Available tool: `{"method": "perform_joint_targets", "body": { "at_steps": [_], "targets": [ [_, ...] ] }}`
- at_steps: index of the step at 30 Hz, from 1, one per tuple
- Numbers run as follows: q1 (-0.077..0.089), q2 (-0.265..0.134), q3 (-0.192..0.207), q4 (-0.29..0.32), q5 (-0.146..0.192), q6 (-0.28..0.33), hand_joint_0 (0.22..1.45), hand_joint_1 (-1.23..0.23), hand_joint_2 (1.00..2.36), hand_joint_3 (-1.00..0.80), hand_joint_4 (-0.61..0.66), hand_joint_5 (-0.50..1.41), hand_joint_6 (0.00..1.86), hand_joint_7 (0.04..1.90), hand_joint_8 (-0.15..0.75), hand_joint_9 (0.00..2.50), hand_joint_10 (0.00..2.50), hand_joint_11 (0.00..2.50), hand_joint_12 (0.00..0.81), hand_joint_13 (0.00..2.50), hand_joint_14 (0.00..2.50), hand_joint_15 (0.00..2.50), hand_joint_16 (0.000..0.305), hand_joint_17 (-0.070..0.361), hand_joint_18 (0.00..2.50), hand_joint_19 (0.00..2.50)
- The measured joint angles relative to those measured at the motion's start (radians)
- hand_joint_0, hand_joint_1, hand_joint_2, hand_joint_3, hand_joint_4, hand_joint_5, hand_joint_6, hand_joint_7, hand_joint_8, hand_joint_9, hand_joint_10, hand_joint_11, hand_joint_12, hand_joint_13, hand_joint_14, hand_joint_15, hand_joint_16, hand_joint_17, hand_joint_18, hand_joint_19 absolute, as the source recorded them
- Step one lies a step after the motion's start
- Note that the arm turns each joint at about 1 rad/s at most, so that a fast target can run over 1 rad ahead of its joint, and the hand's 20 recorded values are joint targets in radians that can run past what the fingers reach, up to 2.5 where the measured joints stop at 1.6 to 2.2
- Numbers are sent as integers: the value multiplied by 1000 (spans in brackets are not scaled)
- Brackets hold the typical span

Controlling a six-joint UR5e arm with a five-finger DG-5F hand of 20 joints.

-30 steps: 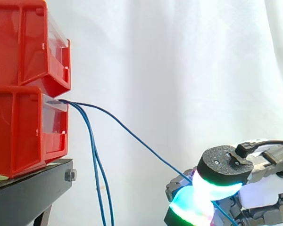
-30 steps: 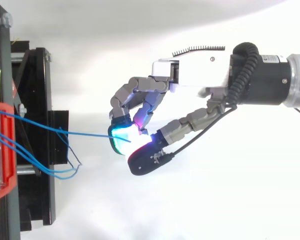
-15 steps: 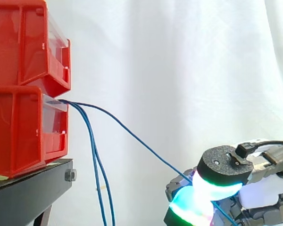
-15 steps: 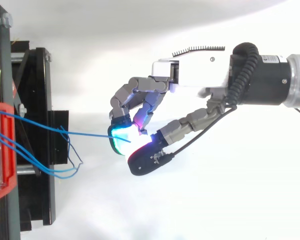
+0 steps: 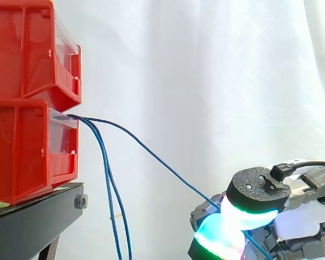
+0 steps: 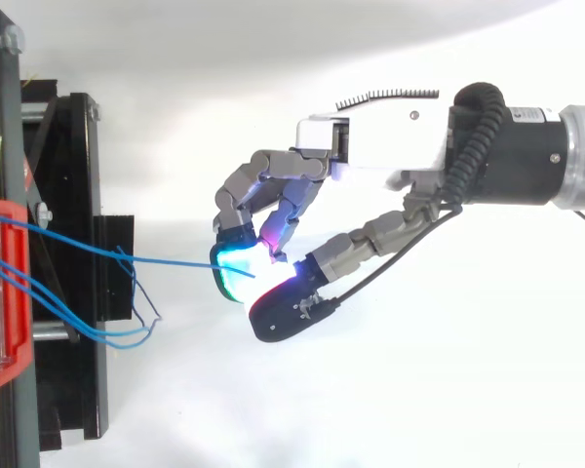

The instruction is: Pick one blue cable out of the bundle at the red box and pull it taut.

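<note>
Several thin blue cables come out of the lower red box (image 5: pixel 27 149). One blue cable (image 5: pixel 151 157) runs in a nearly straight line down and to the right, passing between the glowing pads of my hand (image 6: pixel 370 146). The same cable (image 6: pixel 166 261) crosses the top view from the red box (image 6: pixel 2 292) to the pinching fingertips (image 6: pixel 236 273). The hand is shut on this cable, thumb against curled fingers, well to the right of the boxes. The other blue cables (image 5: pixel 111 206) hang down loose beside the stand.
A second red box (image 5: pixel 32 49) sits stacked on the lower one, both on a black stand (image 5: pixel 38 216). Behind hangs a white curtain (image 5: pixel 206 81). The loose cable ends (image 6: pixel 136 312) curl beside the stand in the top view.
</note>
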Motion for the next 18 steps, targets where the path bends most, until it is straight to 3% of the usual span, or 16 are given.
{"method": "perform_joint_targets", "body": {
  "at_steps": [18],
  "targets": [
    [0,0,0,0,0,0,645,-816,1018,-197,97,-130,912,1152,382,922,12,788,365,476,6,176,47,107,407,99]
  ]
}}
